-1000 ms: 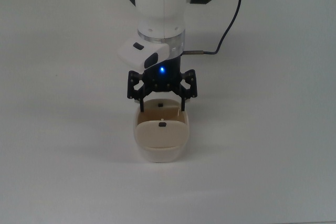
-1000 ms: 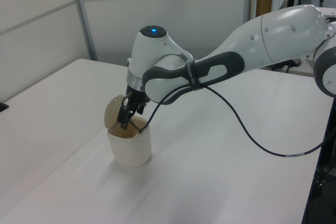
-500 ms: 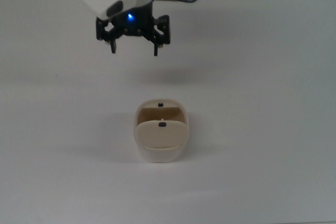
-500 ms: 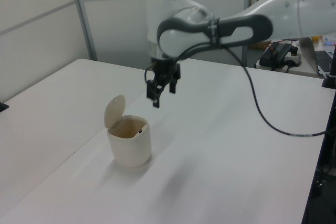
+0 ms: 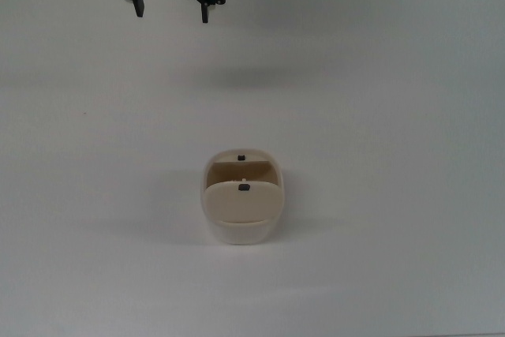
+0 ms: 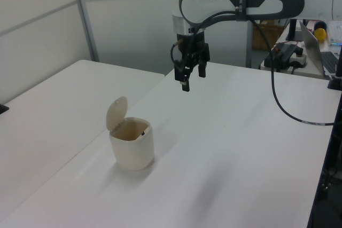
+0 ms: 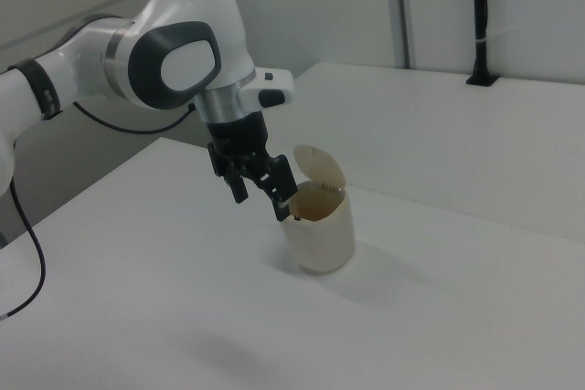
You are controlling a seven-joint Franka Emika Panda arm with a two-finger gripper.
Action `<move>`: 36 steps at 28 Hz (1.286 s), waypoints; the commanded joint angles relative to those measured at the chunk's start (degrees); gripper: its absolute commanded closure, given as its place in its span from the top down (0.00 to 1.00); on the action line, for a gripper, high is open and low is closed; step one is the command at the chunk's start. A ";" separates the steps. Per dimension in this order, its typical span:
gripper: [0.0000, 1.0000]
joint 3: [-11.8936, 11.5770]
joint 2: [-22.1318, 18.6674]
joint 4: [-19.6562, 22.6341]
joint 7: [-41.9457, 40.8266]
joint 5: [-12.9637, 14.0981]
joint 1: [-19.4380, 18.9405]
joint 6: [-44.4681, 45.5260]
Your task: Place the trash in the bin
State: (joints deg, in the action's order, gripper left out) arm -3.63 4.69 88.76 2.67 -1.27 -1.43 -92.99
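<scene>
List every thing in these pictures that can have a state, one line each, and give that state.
gripper: open, holding nothing, raised above the table and away from the bin.
bin: upright on the table, apart from the gripper.
flap lid: swung up, leaving the tan inside of the bin exposed.
trash: not visible on the table or in the gripper; whether it lies inside the bin cannot be told.
table: bears only the bin.

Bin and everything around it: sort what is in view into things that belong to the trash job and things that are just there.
Belongs to the job:
- bin, flap tipped up, opening showing
- gripper, open, empty, raised away from the bin
- trash: not visible in any view

Just there:
- white table
- black cable hanging from the arm
- wall panels behind the table
</scene>
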 commanded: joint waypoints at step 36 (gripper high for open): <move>1.00 0.82 -0.65 0.09 -4.96 -0.05 1.61 0.36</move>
State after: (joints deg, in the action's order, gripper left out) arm -2.77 4.13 88.80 -1.23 -0.63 0.45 -92.94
